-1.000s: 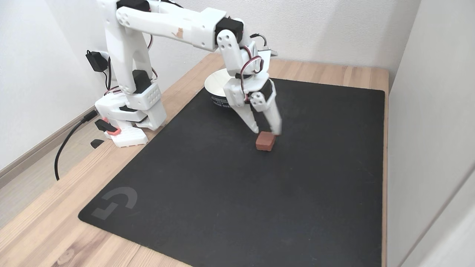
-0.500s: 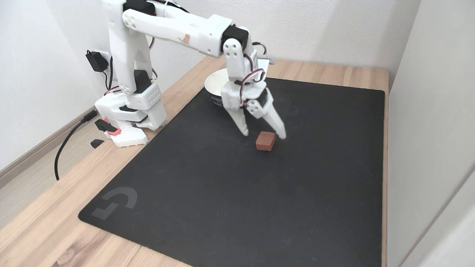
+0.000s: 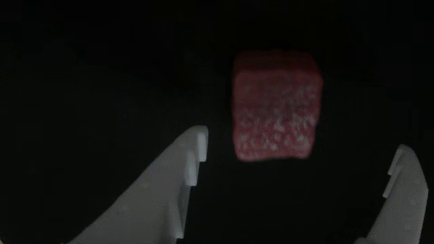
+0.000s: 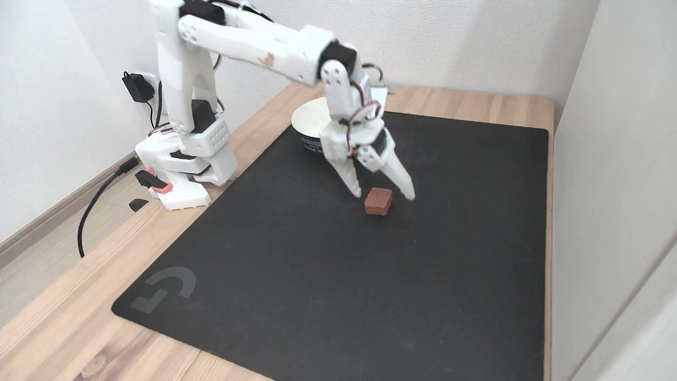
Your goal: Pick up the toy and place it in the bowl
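I am spreading my gripper point(image 4: 384, 194) far wider than a second ago, so it is gaping and gripping nothing. The red speckled toy point(image 4: 378, 201) is sitting on the black mat point(image 4: 328, 286), flanked by my fingertips point(image 3: 198, 142). The white bowl point(image 4: 308, 123) is waiting behind; I judge closing comes next.

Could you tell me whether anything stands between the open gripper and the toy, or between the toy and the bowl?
Nothing visible does. In the fixed view the gripper is open just behind the toy, with bare black mat between them. The bowl stands beyond the arm, and no loose thing lies on the mat between.
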`<state>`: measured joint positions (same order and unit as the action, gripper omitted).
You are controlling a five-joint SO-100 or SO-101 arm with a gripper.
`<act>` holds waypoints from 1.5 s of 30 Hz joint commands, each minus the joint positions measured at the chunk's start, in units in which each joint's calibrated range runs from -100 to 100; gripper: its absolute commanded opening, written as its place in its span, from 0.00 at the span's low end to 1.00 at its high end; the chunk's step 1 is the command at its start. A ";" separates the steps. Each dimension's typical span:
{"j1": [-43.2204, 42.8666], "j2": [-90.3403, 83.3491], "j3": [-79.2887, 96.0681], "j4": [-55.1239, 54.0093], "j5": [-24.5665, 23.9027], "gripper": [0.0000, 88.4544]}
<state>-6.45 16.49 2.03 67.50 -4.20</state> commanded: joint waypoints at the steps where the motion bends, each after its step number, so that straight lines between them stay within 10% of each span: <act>1: -0.03 3.23 -4.96 -0.18 0.23 0.43; 13: -0.20 13.07 -7.66 -0.10 0.23 0.41; 19: -1.04 13.98 -7.75 -0.10 0.28 0.01; 45: -13.75 -13.44 -4.33 2.95 3.67 0.03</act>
<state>-15.36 12.99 -4.20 71.89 -1.36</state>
